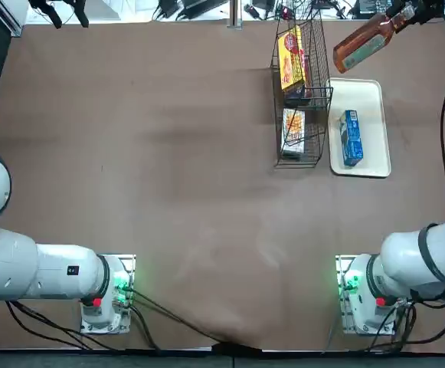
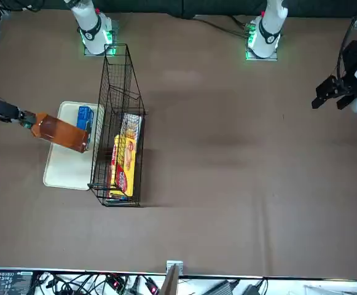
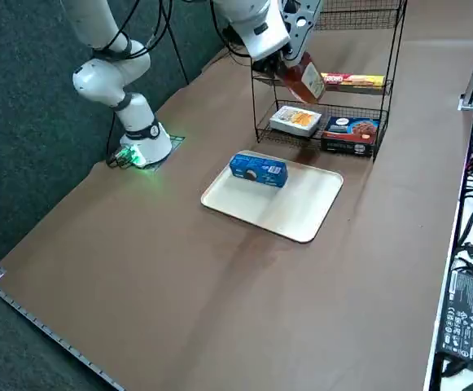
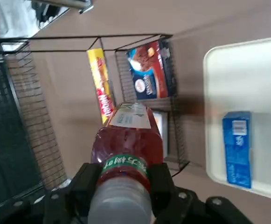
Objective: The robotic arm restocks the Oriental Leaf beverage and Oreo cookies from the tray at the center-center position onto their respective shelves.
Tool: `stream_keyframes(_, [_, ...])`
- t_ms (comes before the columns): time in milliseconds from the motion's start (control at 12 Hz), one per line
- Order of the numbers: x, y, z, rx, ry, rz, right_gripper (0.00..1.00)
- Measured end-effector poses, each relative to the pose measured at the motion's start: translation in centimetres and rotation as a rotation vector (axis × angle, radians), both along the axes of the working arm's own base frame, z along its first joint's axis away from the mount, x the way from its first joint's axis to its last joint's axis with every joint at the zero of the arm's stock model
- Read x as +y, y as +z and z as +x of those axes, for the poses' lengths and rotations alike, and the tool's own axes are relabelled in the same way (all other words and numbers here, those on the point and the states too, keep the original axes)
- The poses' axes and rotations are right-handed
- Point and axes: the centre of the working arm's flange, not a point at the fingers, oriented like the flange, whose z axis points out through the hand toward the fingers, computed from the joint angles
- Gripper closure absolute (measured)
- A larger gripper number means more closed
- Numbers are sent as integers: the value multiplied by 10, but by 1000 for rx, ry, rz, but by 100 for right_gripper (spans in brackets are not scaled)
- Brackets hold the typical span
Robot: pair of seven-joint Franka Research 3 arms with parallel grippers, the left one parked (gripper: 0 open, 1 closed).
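My right gripper (image 1: pixel 404 15) is shut on the neck of the Oriental Leaf beverage (image 1: pixel 362 46), a reddish-brown bottle with a white cap. It holds the bottle tilted in the air beside the shelves (image 1: pixel 299 100), above the far end of the tray (image 1: pixel 377 96). From the wrist, the fingers (image 4: pixel 85 185) clamp just under the cap of the Oriental Leaf beverage (image 4: pixel 128 140), whose base points at the black wire shelves (image 4: pixel 28 116). The blue Oreo cookies (image 1: pixel 350 138) lie on the white tray. From the right side, the Oriental Leaf beverage (image 3: pixel 301 79) hangs level with an upper tier.
Yellow-and-red packs (image 1: pixel 291 57) lie on an upper tier. A white box (image 3: pixel 295 120) and a dark box (image 3: pixel 350 134) sit on the lowest tier. Cables and gear (image 3: pixel 468 309) line the table's far edge. The parked left arm (image 1: pixel 23 268) stays at the near left.
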Motion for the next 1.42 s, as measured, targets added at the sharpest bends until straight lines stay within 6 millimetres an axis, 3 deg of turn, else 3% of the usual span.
stream_keyframes(333, [7,-5,-6,37,17,83,40])
stream_keyframes(917, [21,-37,-22,20,126,136,40])
stream_keyframes(1417, [30,-21,-29,-10,165,175,40])
